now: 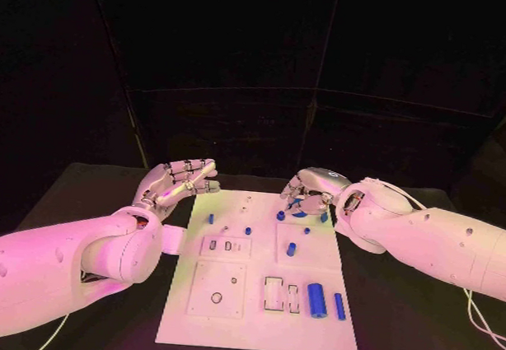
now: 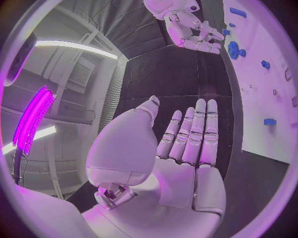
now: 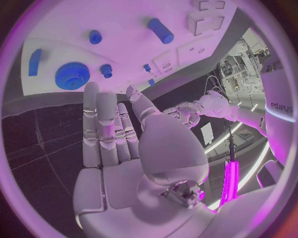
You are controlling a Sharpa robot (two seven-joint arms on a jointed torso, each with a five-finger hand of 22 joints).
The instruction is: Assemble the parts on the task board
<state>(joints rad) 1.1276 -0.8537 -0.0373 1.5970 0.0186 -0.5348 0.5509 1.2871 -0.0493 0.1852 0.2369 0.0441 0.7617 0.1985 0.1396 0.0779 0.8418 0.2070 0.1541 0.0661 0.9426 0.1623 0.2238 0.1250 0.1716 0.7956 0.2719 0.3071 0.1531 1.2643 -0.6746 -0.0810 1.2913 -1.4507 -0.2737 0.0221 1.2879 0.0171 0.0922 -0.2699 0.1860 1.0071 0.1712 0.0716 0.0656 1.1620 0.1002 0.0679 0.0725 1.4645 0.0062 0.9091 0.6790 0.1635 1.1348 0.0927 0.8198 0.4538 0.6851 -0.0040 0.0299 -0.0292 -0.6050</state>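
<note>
The white task board (image 1: 252,324) lies in the middle of the black table. My left hand (image 1: 179,181) hovers by its far left corner, fingers straight and apart, holding nothing; the left wrist view shows its flat palm (image 2: 186,148). At the board's far right end is my right hand (image 1: 311,190), just behind a blue gear (image 3: 72,78) and a smaller gear (image 3: 107,70). Its fingers (image 3: 106,124) are curled and hold nothing. A thick blue cylinder (image 1: 315,299) and a thinner one (image 1: 339,306) lie at the board's near right.
Small blue pegs (image 1: 211,218) (image 1: 248,230) (image 1: 291,249) stand on the far half of the board. A square plate with a round hole (image 1: 218,289) and slotted pockets (image 1: 280,295) sit on the near half. Black table (image 1: 406,337) surrounds the board.
</note>
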